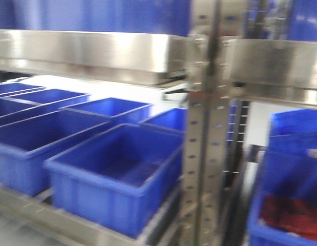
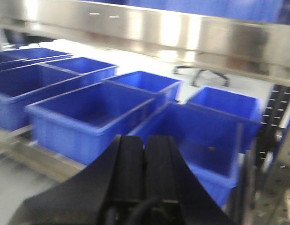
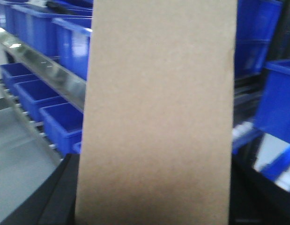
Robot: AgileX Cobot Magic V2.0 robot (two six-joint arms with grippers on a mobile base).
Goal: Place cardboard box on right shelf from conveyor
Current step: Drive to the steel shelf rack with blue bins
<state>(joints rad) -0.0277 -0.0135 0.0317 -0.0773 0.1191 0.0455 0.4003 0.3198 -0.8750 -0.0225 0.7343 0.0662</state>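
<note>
The tan cardboard box point(image 3: 159, 117) stands upright and fills the middle of the right wrist view. My right gripper point(image 3: 156, 206) is shut on its lower part, with one dark finger point(image 3: 58, 197) showing at its left side and another at its right. My left gripper point(image 2: 145, 145) is shut with its pads pressed together and nothing between them; it hangs in front of rows of blue bins. The right shelf point(image 1: 276, 66), a shiny steel lip, is at the upper right of the front view. The conveyor is out of view, and neither gripper shows in the front view.
Several open blue bins point(image 1: 117, 174) sit on the lower rack level under a steel shelf lip point(image 1: 91, 51). A perforated grey upright point(image 1: 204, 154) divides the racks. A blue bin with red contents point(image 1: 291, 215) sits at lower right. More blue bins point(image 3: 37, 98) line the racks beside the box.
</note>
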